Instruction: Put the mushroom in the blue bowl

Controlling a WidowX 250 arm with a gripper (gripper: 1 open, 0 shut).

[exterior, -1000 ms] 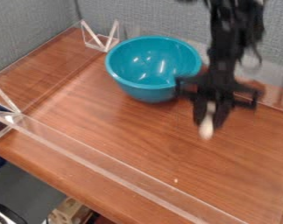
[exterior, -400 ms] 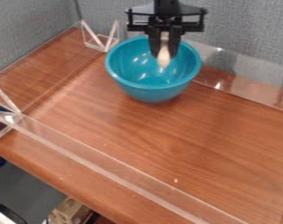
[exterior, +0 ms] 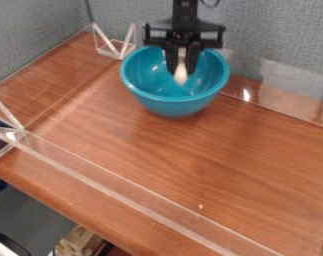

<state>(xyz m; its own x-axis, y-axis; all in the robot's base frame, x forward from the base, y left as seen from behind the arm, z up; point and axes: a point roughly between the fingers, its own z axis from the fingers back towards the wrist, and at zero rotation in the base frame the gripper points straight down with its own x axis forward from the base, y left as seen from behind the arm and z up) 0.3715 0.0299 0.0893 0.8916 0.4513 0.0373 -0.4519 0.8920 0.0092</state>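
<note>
Mushroom [exterior: 185,70] between closed jaws, above blue bowl [exterior: 175,80]

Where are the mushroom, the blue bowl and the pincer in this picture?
mushroom [exterior: 185,70], camera view, on its pale stem.
blue bowl [exterior: 148,92], camera view, on its left wall.
pincer [exterior: 185,50], camera view, between its fingertips, over the bowl.

No readable text, label or number anywhere.
</note>
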